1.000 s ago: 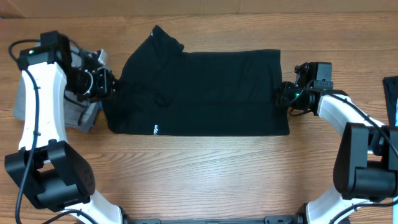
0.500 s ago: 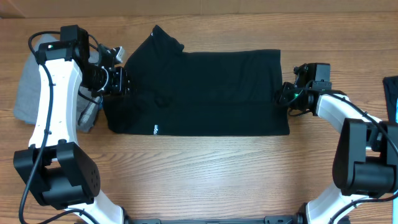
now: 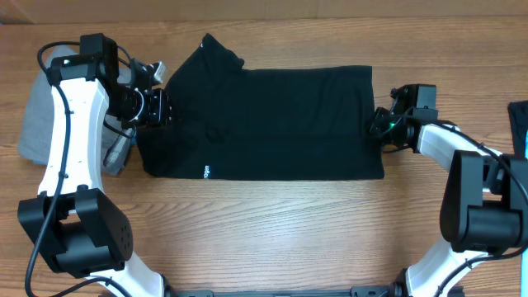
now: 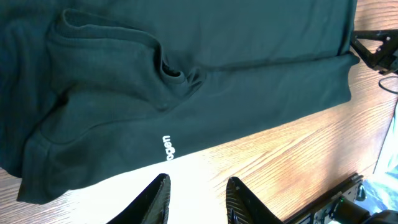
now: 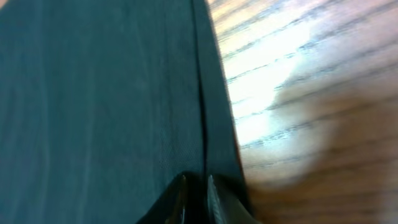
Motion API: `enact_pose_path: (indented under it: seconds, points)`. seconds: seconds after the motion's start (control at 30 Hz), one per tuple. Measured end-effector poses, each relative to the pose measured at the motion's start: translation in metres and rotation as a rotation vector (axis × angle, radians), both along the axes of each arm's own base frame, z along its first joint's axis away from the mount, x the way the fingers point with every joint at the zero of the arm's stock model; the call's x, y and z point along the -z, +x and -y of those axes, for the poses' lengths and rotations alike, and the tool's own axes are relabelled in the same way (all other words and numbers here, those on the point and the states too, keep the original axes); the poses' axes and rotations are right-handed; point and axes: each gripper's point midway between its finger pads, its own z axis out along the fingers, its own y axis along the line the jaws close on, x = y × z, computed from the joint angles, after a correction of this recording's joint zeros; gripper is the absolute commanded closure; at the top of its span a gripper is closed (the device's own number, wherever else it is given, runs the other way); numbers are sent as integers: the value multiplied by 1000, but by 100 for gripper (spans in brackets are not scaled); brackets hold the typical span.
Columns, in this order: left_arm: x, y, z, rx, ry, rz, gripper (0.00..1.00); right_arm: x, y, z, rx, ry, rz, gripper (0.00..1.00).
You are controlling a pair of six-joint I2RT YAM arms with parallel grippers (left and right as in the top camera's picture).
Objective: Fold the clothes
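Observation:
The clothes [image 3: 272, 124] are one black garment spread flat across the middle of the table, with a small white logo [image 3: 206, 171] near its front edge. My left gripper [image 3: 162, 107] hangs over the garment's left edge. In the left wrist view it [image 4: 198, 190] stands open with nothing between its fingers, and the fabric [image 4: 186, 62] and logo [image 4: 169, 146] lie beyond. My right gripper [image 3: 376, 125] is at the middle of the garment's right edge. In the right wrist view it [image 5: 196, 186] is pinched shut on the doubled hem of the black fabric [image 5: 93, 93].
A light grey folded garment [image 3: 37, 124] lies at the far left, behind my left arm. A dark and blue item [image 3: 520, 124] shows at the right frame edge. Bare wooden table [image 3: 272, 223] runs along the front.
My left arm swung back and to the right, up to the garment's left edge, then held still. My right gripper's jaws closed on the right hem.

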Motion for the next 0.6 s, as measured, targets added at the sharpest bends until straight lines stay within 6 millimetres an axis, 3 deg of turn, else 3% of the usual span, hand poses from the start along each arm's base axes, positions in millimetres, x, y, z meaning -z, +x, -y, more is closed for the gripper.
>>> enact_pose_path:
  seconds: [0.27, 0.43, 0.6]
  points:
    - [-2, 0, 3, 2, -19, 3, 67, 2, -4, 8, 37, 17, -39, 96]
    - [-2, 3, 3, 2, -21, 14, 66, -7, -15, 43, 121, 13, -69, 96]
    - [-3, 6, 3, 3, -22, 28, 66, -38, -7, 74, 175, -15, -2, 96]
